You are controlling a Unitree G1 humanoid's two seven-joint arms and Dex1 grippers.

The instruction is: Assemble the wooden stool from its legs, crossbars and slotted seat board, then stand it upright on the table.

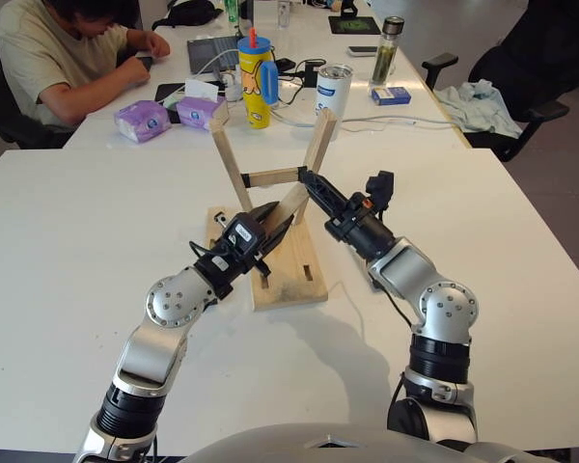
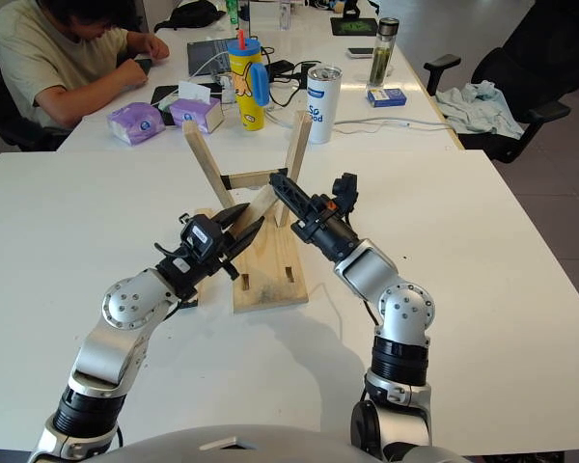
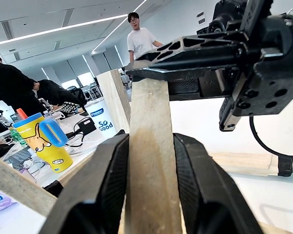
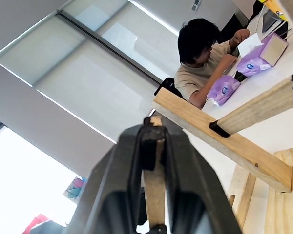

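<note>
**Left gripper (image 1: 275,217) and right gripper (image 1: 309,181) share one slanted crossbar over the seat board**

Left gripper fingers (image 3: 112,185) press on both flat sides of a loose crossbar (image 1: 291,203), clenched around its lower part. Just past those fingertips, higher up the same piece, the right gripper's fingers (image 4: 132,161) are clamped on its upper end. Both grippers are grasping this one crossbar, which leans at an angle between them.

Directly below the left fingers lies the slotted seat board (image 1: 294,280), flat on the white table (image 1: 77,241). Beyond both sets of fingertips, two standing legs (image 1: 230,164) rise from the board's far end. They splay apart like a V and are joined by a short crossbar (image 1: 270,177). The right fingertips sit just beside that crossbar.

Judging from this, the loose crossbar is not yet seated in a slot.

Risks from here:
- With two grips on one piece, uneven pulling could twist or jam it.
- Nothing pins the board, so a sideways push could slide it.
- The right fingers could nudge the crossbar and tip the standing pair.
</note>
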